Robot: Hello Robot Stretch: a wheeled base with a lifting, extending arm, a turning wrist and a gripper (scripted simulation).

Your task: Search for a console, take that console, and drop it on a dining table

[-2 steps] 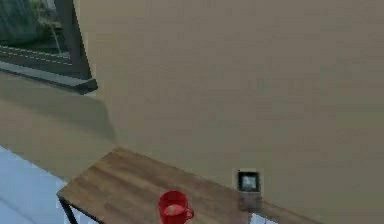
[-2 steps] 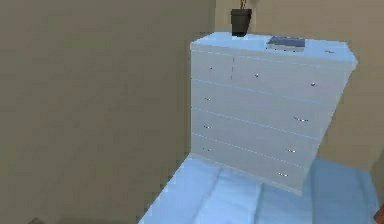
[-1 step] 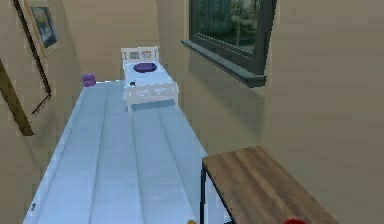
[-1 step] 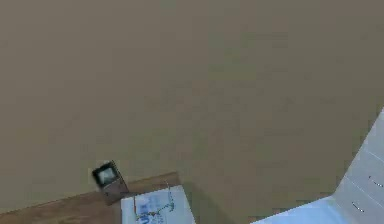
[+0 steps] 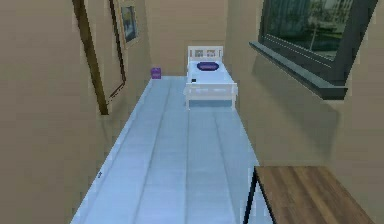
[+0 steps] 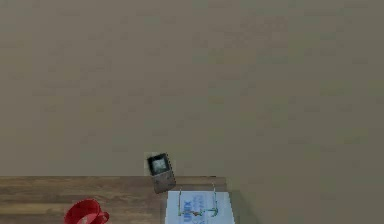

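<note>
A small grey console (image 6: 159, 170) stood on a wooden table (image 6: 60, 190) near a red thing (image 6: 86, 212) and a printed sheet (image 6: 200, 205); the gripper's state could not be told

Forward toward bed (image 5: 208, 75), sideways across shared table (image 6: 60, 192)

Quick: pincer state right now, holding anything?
The pincer: cannot be told.
The small grey device sits on the wooden table.
</note>
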